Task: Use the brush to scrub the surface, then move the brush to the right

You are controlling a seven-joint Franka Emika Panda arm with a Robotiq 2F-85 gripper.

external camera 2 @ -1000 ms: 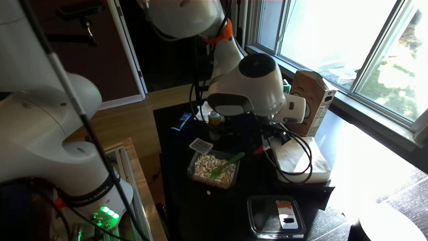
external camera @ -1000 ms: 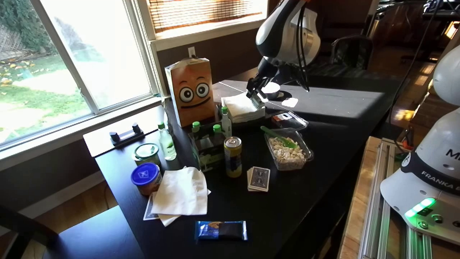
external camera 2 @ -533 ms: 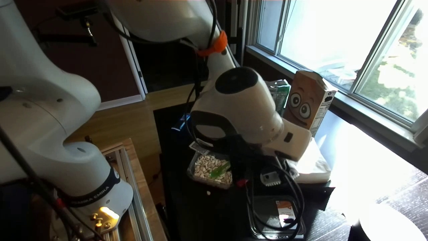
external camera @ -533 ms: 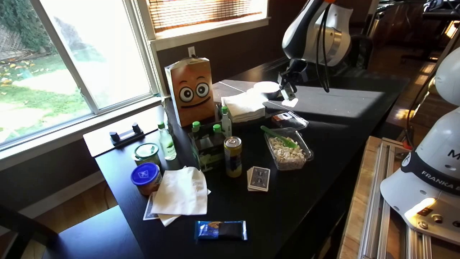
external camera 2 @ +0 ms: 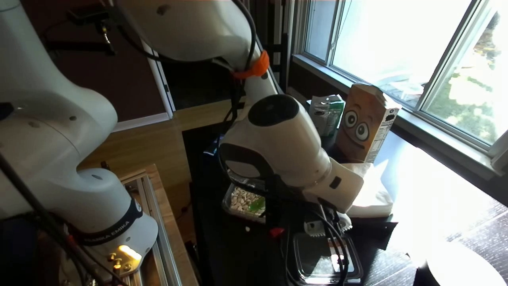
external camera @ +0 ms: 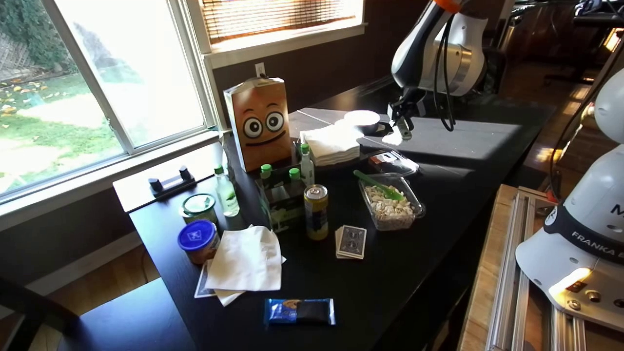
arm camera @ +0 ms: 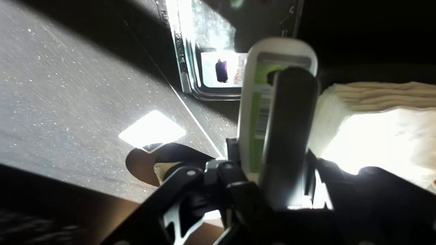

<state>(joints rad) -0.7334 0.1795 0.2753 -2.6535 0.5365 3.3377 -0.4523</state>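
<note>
In an exterior view the arm (external camera: 458, 63) enters from the top edge, its elbow out of frame, and slants down over the far part of the glossy black bench (external camera: 380, 278). Its jaws are clamped on a scrub brush (external camera: 403, 130), seen against a glaring white card (external camera: 389, 139); whether the bristles touch the bench cannot be told. The robot base (external camera: 597, 195) is cut off by the right edge.

In an exterior view the arm hangs from the top edge, angles past an orange band (external camera 2: 256, 67) and bends at the bulky wrist (external camera 2: 297, 155). Wrist and black cables (external camera 2: 254, 33) hide much of the jaws and part of a tub of seeds (external camera 2: 226, 201). A bit of the brush shows between the cables.

In the wrist view the jaws reach up from the lower edge on either side of the brush's handle; the one nearer the napkin stack (arm camera: 385, 97) is lost in blackness. The brush covers a corner of a clear plastic lid (arm camera: 265, 20), itself cut by the top edge. A dark rounded shape (arm camera: 138, 166) behind the jaws cannot be identified.
</note>
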